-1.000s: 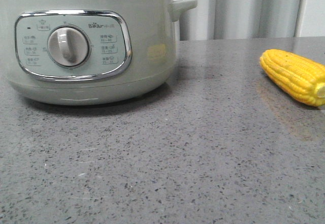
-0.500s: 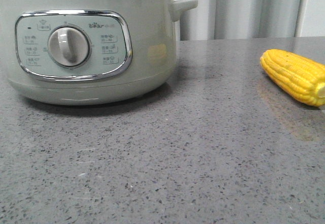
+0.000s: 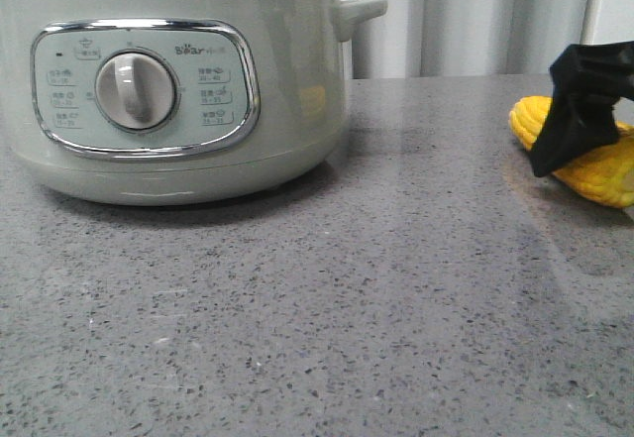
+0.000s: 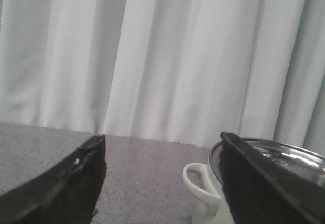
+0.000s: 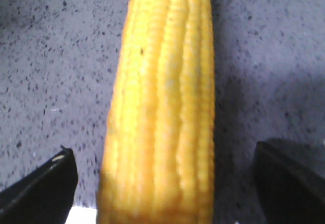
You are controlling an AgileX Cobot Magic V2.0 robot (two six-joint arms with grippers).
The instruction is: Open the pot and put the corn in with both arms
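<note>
The pale grey-green pot (image 3: 287,90) with its round dial (image 3: 134,90) stands at the left of the front view. The yellow corn (image 3: 599,171) lies on the table at the far right. My right gripper (image 3: 580,110) is down over the corn and hides its middle. In the right wrist view the gripper (image 5: 160,153) is open. The corn (image 5: 162,107) lies lengthwise between the fingers with a gap on each side. My left gripper (image 4: 161,137) is open and empty. The pot's side handle (image 4: 195,181) and steel-rimmed top (image 4: 284,155) sit just behind one finger.
The grey speckled stone table (image 3: 327,298) stretches from the pot to the corn. White curtains (image 3: 475,16) hang behind the table's far edge.
My right gripper has come into the front view from the right and now sits over the corn. The pot and the corn have not moved.
</note>
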